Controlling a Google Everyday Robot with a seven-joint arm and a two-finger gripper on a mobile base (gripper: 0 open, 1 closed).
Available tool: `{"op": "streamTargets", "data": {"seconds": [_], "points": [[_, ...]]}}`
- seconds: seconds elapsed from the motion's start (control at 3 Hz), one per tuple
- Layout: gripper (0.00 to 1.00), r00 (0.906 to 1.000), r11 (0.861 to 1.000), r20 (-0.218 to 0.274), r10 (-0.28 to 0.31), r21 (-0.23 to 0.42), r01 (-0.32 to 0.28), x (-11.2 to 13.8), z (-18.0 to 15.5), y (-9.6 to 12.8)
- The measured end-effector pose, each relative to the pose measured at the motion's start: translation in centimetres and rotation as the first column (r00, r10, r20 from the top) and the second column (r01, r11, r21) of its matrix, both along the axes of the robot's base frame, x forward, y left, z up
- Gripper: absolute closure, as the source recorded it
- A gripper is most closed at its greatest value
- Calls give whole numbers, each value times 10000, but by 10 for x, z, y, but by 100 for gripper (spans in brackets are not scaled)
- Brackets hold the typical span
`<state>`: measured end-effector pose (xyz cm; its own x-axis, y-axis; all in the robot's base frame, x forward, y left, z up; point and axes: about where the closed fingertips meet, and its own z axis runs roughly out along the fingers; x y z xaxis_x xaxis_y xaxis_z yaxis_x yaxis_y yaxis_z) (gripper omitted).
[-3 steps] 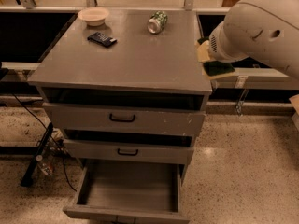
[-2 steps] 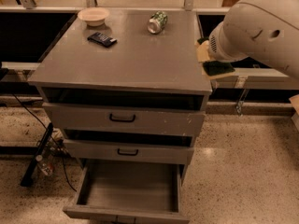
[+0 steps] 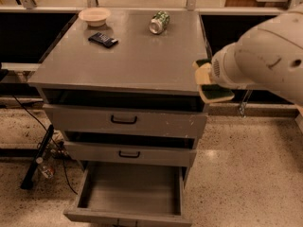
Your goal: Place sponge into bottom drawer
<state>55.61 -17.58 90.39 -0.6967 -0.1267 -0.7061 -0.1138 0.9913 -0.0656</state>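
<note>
The sponge (image 3: 216, 94), pale yellow with a dark green face, hangs in the air at the cabinet top's right front corner. My gripper (image 3: 209, 79) is shut on it, mostly hidden behind the big white arm (image 3: 265, 56) that reaches in from the right. The bottom drawer (image 3: 130, 193) is pulled out below and to the left, a shallow grey tray with nothing inside it.
On the grey cabinet top (image 3: 132, 56) lie a tan bowl (image 3: 94, 16), a flat black packet (image 3: 102, 39) and a green can (image 3: 159, 21) on its side. The two upper drawers (image 3: 124, 119) stand slightly ajar. Cables and a black bar (image 3: 38, 155) lie on the floor at left.
The arm has moved forward with the sponge, along the cabinet's right edge toward its front corner. The drawers and the things on top have not moved.
</note>
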Motion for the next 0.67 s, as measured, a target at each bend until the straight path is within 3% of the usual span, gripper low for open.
{"op": "streamTargets", "data": {"seconds": [0.33,0.67], "points": [[100,9986,9995,-439,280,137,-274,-23,-20,4],[100,9902,9990,-1334,412,-132,-434,-37,-55,-3]]}}
